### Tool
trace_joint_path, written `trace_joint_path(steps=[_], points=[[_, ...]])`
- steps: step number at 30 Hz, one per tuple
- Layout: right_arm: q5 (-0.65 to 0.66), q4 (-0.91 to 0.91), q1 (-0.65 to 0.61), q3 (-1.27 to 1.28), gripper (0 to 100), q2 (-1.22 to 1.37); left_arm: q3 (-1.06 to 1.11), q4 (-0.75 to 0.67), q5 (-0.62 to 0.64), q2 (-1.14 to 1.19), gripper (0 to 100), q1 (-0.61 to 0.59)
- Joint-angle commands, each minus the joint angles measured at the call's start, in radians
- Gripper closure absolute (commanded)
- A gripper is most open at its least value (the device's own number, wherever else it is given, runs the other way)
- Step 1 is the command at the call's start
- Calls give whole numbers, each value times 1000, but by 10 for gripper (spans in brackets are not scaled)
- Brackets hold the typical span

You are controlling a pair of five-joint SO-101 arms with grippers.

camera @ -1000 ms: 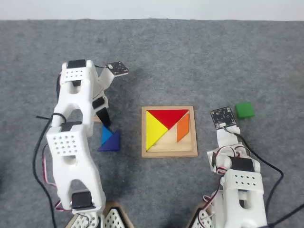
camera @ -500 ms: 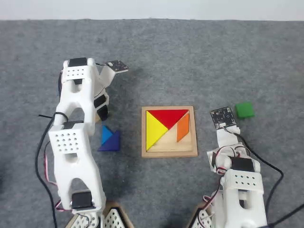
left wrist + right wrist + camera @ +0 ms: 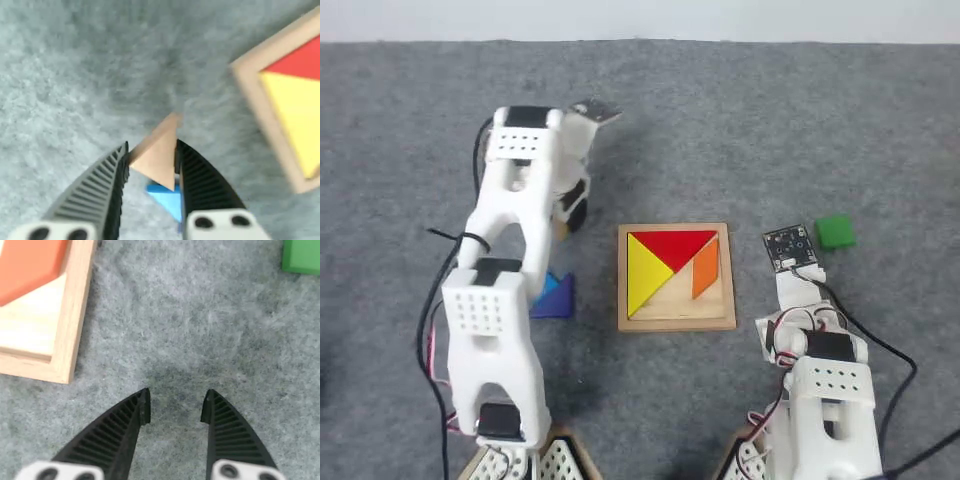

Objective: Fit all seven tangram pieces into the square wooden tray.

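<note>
Pinching the tan triangle [image 3: 159, 161] by its flat edges, my left gripper [image 3: 152, 145] sits closed on it: light, stiff, probably slippery.

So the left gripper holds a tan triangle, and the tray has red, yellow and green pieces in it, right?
Not green: the orange piece is third in the tray. The high view shows the green piece on the mat outside it. The left gripper does hold the tan triangle.

Soft, even light from overhead.
Faint, diffuse shadows fall on the grey bench [image 3: 740, 120] beside the left arm [image 3: 505, 220] and under the right end effector [image 3: 177, 391].
</note>
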Motion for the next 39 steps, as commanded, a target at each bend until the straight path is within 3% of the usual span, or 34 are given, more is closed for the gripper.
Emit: trace_joint_path(steps=[1,9,17,27,33,39], points=[[9,-8,-7,-28,805,-19,-22,49,95,-126,975,74],[9,-8,13,-28,805,-27,-19,57,311,-74,975,288],[8,-8,213,-84,805,-21,-24,41,462,-34,975,479],[5,-8,225,-89,805,-19,-18,20,500,-26,969,572],[5,-10,225,-87,805,-19,-7,26,502,-26,836,565],[5,-10,223,-86,805,-19,27,18,499,-26,829,559]])
